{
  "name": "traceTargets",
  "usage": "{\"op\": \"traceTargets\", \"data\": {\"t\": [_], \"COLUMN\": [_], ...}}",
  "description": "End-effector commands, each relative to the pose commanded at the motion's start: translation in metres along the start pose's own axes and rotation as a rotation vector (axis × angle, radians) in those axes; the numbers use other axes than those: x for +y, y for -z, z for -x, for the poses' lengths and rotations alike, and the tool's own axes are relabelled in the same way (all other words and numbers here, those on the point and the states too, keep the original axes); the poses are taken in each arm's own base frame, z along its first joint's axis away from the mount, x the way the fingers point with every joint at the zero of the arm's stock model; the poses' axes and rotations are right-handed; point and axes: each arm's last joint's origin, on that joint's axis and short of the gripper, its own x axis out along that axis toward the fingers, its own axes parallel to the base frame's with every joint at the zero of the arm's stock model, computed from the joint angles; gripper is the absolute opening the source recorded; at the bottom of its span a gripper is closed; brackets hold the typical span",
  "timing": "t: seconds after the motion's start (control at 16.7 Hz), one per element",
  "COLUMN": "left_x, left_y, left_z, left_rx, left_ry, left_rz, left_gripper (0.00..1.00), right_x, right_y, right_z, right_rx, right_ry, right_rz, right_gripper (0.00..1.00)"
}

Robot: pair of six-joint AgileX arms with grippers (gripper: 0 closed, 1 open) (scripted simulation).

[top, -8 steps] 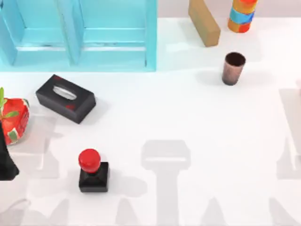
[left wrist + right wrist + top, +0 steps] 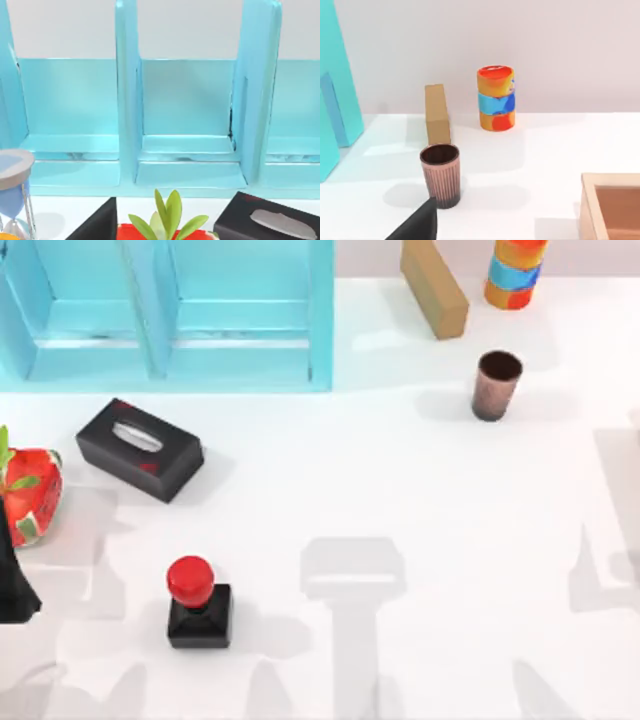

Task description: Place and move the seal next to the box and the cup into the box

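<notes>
The seal (image 2: pixel 198 602), a black square block with a red round knob, stands upright at the table's front left. The cup (image 2: pixel 496 385), a coppery brown tumbler, stands upright at the back right; the right wrist view has the cup (image 2: pixel 441 175) close ahead. A dark part of my right gripper (image 2: pixel 417 226) pokes in just beside the cup's foot, not touching it. The wooden box (image 2: pixel 612 179) lies open to the cup's right in that view. My left gripper (image 2: pixel 12 590) sits at the table's left edge, left of the seal.
A blue shelf unit (image 2: pixel 170 315) fills the back left. A black tissue box (image 2: pixel 140 448) and a red strawberry-like pot (image 2: pixel 30 495) lie in front of it. A tan block (image 2: pixel 435 285) and a striped orange-and-blue cylinder (image 2: pixel 515 275) stand behind the cup.
The arm shadows on the table's right side have shifted leftward. The seal, the cup and the left arm have not moved.
</notes>
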Motion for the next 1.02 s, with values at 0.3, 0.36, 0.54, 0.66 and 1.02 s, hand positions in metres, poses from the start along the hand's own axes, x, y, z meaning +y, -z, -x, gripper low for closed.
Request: {"op": "traceTargets", "data": {"t": [0.3,0.36,0.54,0.66,1.02], "left_x": [0.0,0.0,0.0,0.0,0.0], "left_y": [0.0,0.0,0.0,0.0,0.0], "left_z": [0.0,0.0,0.0,0.0,0.0], "left_rx": [0.0,0.0,0.0,0.0,0.0], "left_ry": [0.0,0.0,0.0,0.0,0.0], "left_rz": [0.0,0.0,0.0,0.0,0.0], "left_gripper": [1.0,1.0,1.0,1.0,1.0], "right_x": [0.028,0.036,0.065,0.088,0.161], "right_y": [-0.078,-0.095,-0.14,-0.165,-0.21], "right_z": [-0.012,-0.017,-0.037,-0.051,-0.088], "right_rx": [0.185,0.232,0.378,0.474,0.723], "right_ry": [-0.187,-0.225,-0.329,-0.386,-0.475], "right_rz": [-0.095,-0.114,-0.16,-0.182,-0.208], "right_gripper": [1.0,1.0,1.0,1.0,1.0]}}
